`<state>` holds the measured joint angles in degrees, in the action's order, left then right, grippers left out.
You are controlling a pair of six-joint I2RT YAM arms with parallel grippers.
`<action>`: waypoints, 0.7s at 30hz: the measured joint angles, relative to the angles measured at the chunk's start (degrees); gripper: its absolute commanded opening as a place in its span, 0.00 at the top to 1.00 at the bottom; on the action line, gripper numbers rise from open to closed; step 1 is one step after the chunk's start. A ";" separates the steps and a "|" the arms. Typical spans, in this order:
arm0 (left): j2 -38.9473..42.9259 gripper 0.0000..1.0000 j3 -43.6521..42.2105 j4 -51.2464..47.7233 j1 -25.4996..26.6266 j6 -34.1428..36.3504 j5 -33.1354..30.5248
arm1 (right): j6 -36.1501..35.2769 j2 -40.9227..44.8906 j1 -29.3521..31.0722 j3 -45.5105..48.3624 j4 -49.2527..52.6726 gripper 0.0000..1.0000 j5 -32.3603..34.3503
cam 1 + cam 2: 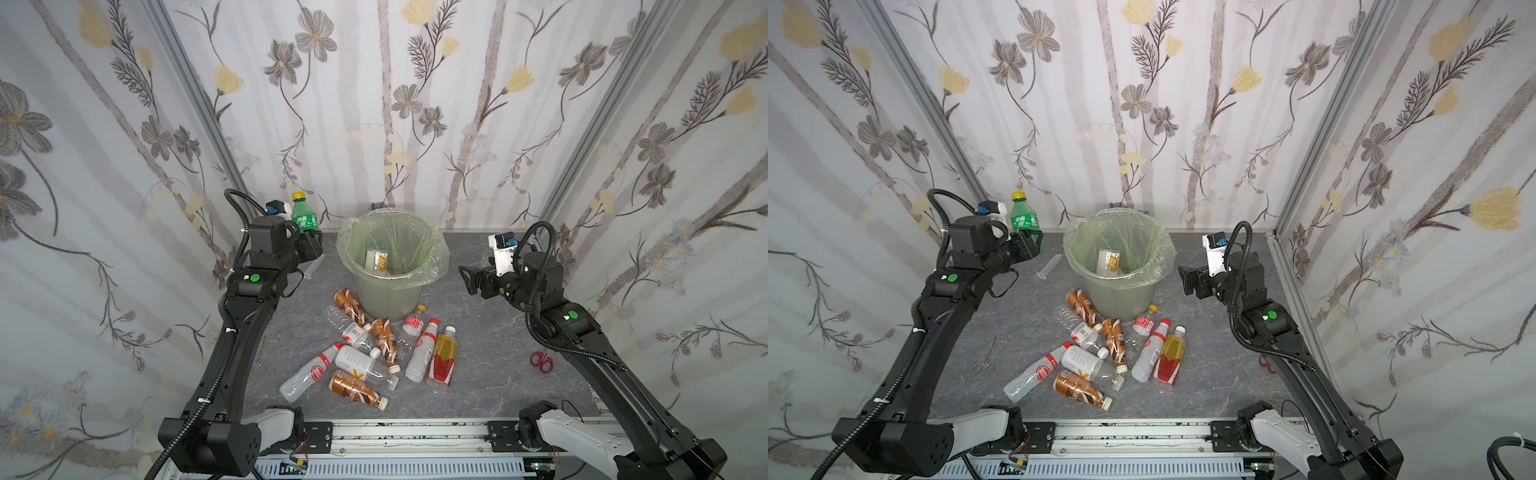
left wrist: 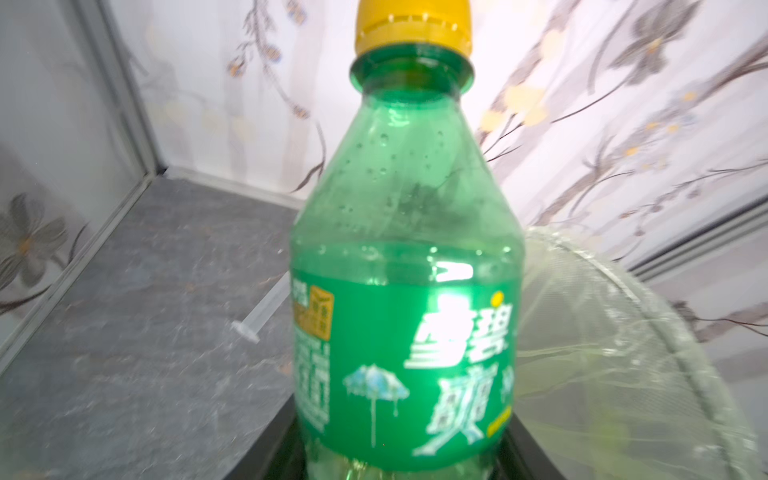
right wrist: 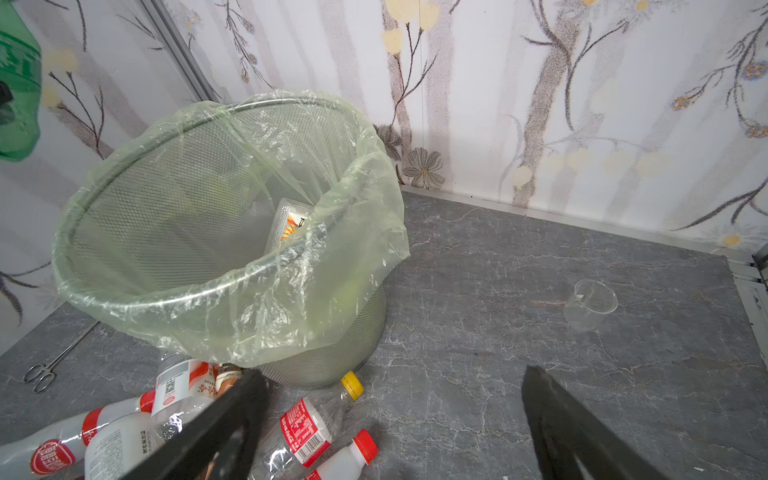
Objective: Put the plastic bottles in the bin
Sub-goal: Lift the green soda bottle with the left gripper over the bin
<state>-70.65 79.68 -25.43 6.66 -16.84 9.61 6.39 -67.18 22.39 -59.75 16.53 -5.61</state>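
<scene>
My left gripper [image 1: 312,245] [image 1: 1030,243] is shut on a green bottle [image 1: 304,217] [image 1: 1023,218] [image 2: 407,291] with a yellow cap. It holds the bottle upright in the air, left of the bin [image 1: 386,299] [image 1: 1121,296] [image 3: 166,232] at about rim height. A flat rectangular bottle [image 1: 376,261] [image 3: 291,220] lies inside the bin. Several plastic bottles lie in a heap on the table in front of the bin, among them a copper-brown one [image 1: 353,386] and a white one with a red cap [image 1: 422,353]. My right gripper [image 1: 471,280] [image 3: 392,374] hangs open and empty, right of the bin.
A clear syringe [image 1: 1050,266] [image 2: 255,322] lies left of the bin. Metal forceps [image 1: 986,357] [image 3: 41,374] lie near the left arm. Red-handled scissors [image 1: 541,360] sit by the right arm. A small clear cup [image 3: 590,305] stands at the back right. Walls close in three sides.
</scene>
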 measured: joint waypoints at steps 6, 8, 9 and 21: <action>-3.26 0.48 5.55 0.33 5.68 0.44 6.45 | 0.63 0.81 0.04 0.52 -0.66 0.04 -0.02; -4.98 0.48 6.25 0.26 7.63 0.96 8.50 | 0.63 1.18 0.04 0.52 -0.90 0.04 0.00; -5.86 0.48 6.58 0.11 8.59 1.42 9.57 | 0.66 1.33 0.04 0.52 -0.87 0.04 0.00; -10.21 0.46 6.91 -0.07 13.60 2.91 13.16 | 1.07 2.84 0.04 0.98 -0.66 0.04 1.09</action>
<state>-80.86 86.59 -25.50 20.25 -13.93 22.76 7.46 -64.34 22.44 -58.76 15.88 -4.51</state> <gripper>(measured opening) 0.563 0.958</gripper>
